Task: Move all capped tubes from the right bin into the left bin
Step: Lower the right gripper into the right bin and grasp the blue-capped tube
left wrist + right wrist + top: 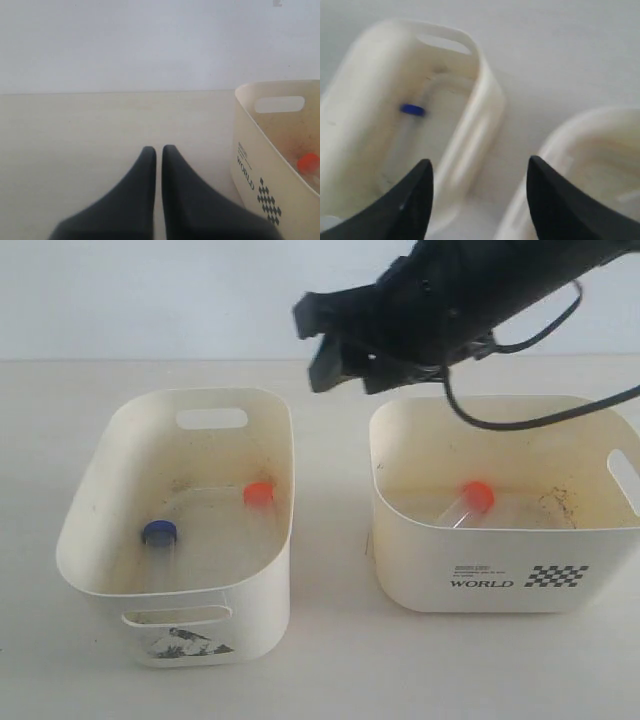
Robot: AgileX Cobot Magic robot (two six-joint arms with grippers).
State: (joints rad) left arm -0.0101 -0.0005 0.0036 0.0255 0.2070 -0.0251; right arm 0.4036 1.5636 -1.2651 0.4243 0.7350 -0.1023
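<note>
Our right gripper (480,161) hung spread, empty, above the gap between left bin (250,600) and right bin (420,560); our left gripper (159,148) was pressed together.

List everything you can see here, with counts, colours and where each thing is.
Bins: two, cream; left bin stickered, right bin printed WORLD.
Blue-capped tube: one, clear; in left bin.
Orange-capped tubes: two, clear; one in left bin, one in right bin.
Table: one, beige; under both bins.
Cable: one, black; over right bin's back rim.
Right gripper: one, black, open, empty; above the gap between bins.
Left gripper: one, black, shut, empty; over table beside left bin.
</note>
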